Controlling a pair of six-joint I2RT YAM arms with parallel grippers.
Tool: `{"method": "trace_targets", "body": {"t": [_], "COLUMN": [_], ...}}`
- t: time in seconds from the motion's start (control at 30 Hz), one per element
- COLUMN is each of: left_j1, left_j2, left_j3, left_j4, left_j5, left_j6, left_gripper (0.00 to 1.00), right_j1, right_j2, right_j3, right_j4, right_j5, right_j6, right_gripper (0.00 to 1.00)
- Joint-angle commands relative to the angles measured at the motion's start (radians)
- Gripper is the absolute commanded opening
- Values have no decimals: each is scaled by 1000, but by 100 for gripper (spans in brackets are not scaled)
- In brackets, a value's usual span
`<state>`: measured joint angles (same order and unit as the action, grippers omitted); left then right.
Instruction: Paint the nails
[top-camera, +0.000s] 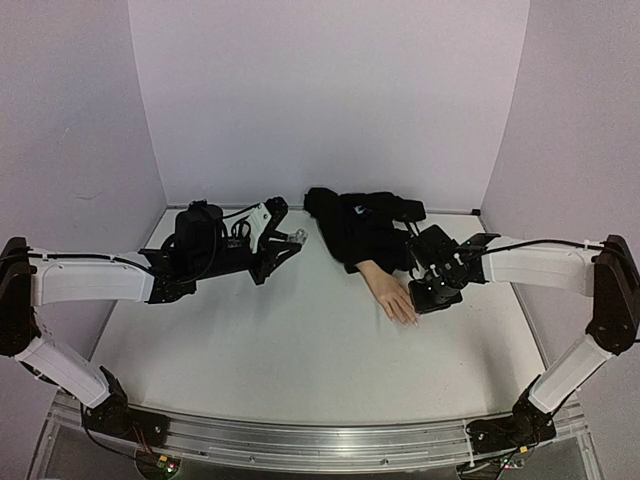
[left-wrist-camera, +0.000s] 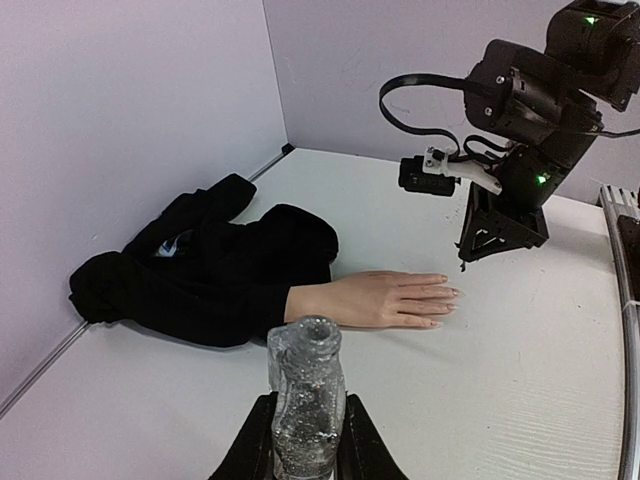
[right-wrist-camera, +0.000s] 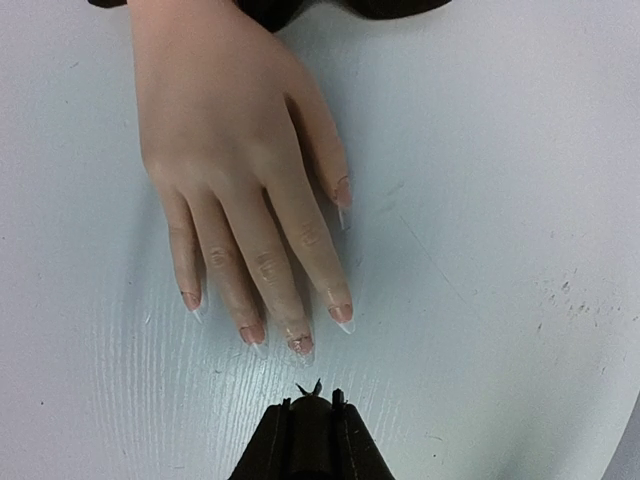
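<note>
The peach mannequin hand (top-camera: 392, 293) lies palm down on the white table, its black sleeve (top-camera: 355, 225) behind it. Its pale glossy nails (right-wrist-camera: 300, 345) show in the right wrist view; the hand also shows in the left wrist view (left-wrist-camera: 375, 298). My right gripper (right-wrist-camera: 312, 400) is shut on a dark cap with a small brush tip, just short of the middle fingernail; it also shows in the top view (top-camera: 432, 292). My left gripper (left-wrist-camera: 303, 445) is shut on an uncapped clear glitter bottle (left-wrist-camera: 305, 395), upright, left of the hand; it also shows in the top view (top-camera: 288, 243).
Lilac walls enclose the table on three sides. The right arm (left-wrist-camera: 530, 130) stands over the fingertips in the left wrist view. A metal rail (top-camera: 300, 440) runs along the near edge.
</note>
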<state>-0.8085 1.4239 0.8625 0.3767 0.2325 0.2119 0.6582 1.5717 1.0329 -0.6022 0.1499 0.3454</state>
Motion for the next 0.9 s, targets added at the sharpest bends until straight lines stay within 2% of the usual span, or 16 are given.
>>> {"method": "trace_targets", "body": {"t": [0.0, 0.3, 0.87], "left_j1": [4, 5, 5], "left_j2": [-43, -46, -51], "left_j3": [2, 2, -1], "left_j4": [45, 42, 39], "left_j5": [5, 1, -3], "left_j6": [3, 6, 6], "left_gripper": [0, 0, 0], "right_j1": [6, 5, 4], "right_j2": [40, 121, 161], "right_j3": [34, 58, 68], "right_j4": [-8, 25, 32], "right_j5": [31, 15, 12], "right_j6": [-13, -43, -40], "right_gripper": [0, 0, 0]}}
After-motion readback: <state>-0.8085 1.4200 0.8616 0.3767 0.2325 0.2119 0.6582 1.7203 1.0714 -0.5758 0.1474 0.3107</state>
